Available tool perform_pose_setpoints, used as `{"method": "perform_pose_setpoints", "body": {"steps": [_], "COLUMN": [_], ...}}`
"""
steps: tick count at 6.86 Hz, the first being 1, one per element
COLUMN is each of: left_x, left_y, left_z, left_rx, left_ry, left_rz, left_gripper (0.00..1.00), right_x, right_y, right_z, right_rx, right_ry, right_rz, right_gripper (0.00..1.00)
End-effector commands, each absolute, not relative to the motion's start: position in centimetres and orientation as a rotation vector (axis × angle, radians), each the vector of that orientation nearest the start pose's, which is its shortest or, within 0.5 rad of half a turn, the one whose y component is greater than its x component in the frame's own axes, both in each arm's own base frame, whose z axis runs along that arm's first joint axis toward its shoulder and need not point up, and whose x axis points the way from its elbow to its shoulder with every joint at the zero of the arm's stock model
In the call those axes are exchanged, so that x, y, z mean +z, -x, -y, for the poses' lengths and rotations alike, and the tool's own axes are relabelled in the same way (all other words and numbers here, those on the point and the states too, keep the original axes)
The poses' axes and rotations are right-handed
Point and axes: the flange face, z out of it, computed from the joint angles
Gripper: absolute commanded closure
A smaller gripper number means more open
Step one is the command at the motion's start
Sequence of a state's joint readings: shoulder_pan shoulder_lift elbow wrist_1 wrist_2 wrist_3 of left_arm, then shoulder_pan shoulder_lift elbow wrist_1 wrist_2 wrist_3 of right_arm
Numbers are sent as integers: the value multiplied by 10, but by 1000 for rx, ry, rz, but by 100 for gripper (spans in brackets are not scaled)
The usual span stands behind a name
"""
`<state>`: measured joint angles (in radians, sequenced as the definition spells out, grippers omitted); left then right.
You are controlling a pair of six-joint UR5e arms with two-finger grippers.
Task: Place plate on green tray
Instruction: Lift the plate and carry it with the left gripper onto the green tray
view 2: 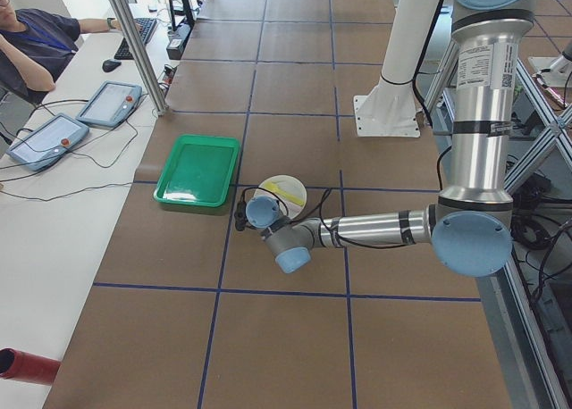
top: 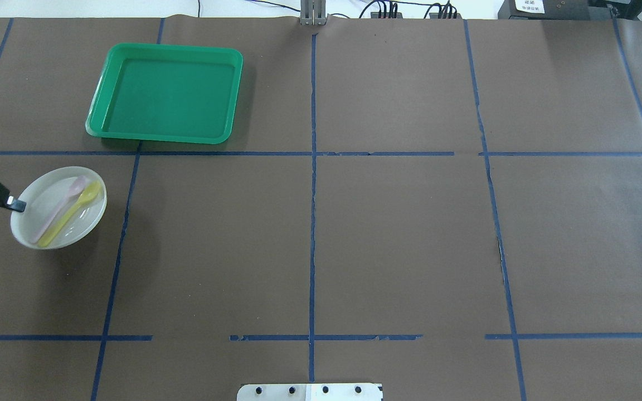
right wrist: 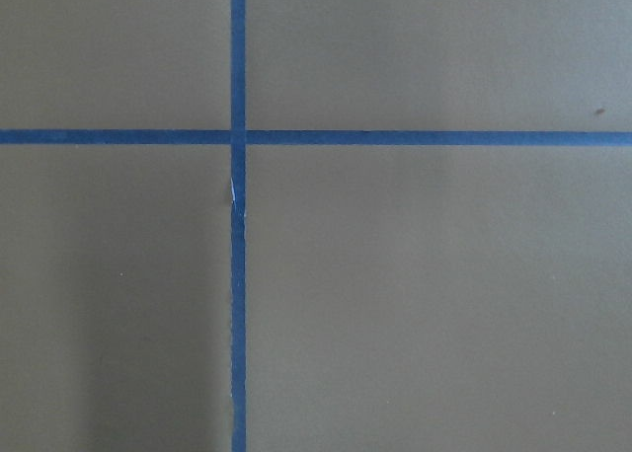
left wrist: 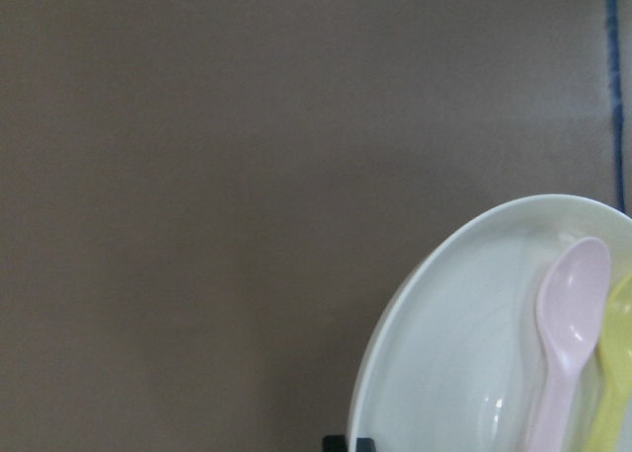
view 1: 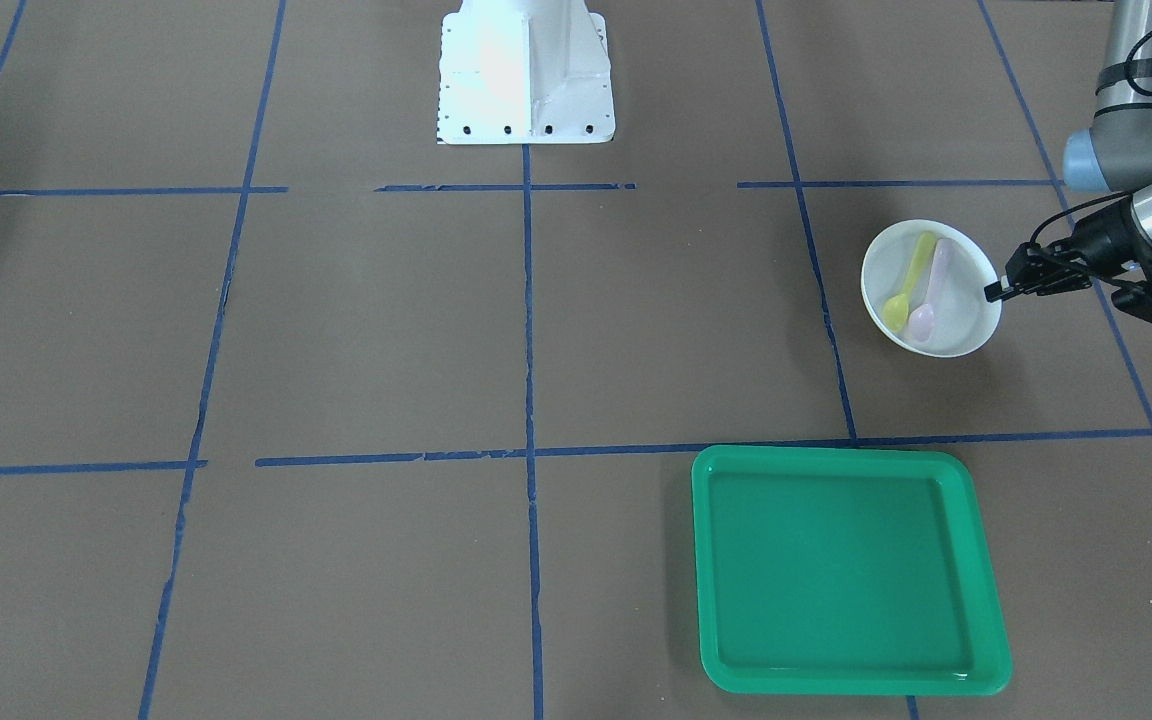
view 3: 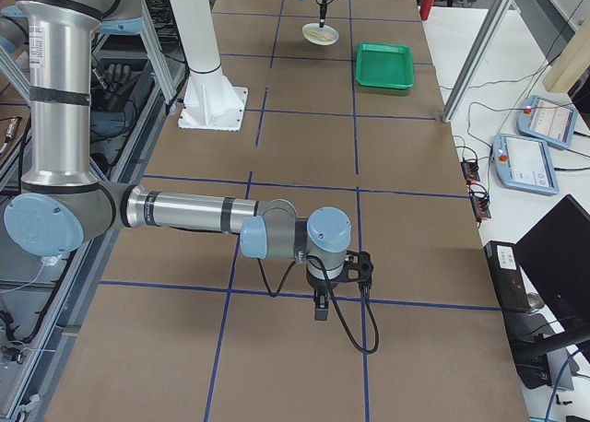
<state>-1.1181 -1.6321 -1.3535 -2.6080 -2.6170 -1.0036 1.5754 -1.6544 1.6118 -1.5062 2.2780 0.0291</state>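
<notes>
Your left gripper (top: 17,205) appears to pinch the left rim of the plate (top: 39,200). Carry it level: 2 loose items, a pink spoon (top: 56,211) and a yellow spoon (top: 67,218), could slide. The green tray (top: 170,94) lies just beyond the plate, with no obstacle between. Whether the right gripper (view 3: 321,304) is spread or closed cannot be told.

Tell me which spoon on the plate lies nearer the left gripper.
The pink spoon; it lies between the yellow spoon and the left gripper.
</notes>
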Motion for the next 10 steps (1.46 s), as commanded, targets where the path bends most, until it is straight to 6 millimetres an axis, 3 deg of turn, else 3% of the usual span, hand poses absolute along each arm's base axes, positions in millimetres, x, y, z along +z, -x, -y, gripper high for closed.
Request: {"method": "perform_pose_setpoints", "body": {"steps": [1, 2, 4, 5, 6, 7, 8, 9, 10], "left_x": [521, 512, 495, 484, 485, 481, 477, 477, 467], "left_y": [-212, -226, -251, -269, -293, -311, -320, -318, -310], "left_z": [584, 636, 711, 727, 719, 713, 709, 708, 701], "left_rx": [-210, -305, -502, -537, -517, -496, -485, -482, -462], "left_ry": [166, 145, 104, 85, 92, 93, 97, 97, 69], "left_rz": [-1215, -1154, -1054, -1029, -1017, -1016, -1020, -1025, -1046], "left_gripper": [100, 100, 100, 100, 100, 92, 55, 1, 0], "right_x": [676, 676, 676, 676, 676, 676, 676, 676, 676], "right_y": [-71, -71, -71, -71, -71, -71, -71, -71, -71], "right_z": [457, 457, 457, 457, 457, 457, 457, 457, 457], "right_rx": [24, 25, 24, 25, 25, 25, 24, 24, 24], "right_ry": [-13, -12, -13, -12, -12, -12, -13, -13, -13], "right_rz": [707, 707, 707, 707, 707, 707, 707, 707, 707], "right_gripper": [0, 0, 0, 0, 0, 0, 0, 0, 0]}}
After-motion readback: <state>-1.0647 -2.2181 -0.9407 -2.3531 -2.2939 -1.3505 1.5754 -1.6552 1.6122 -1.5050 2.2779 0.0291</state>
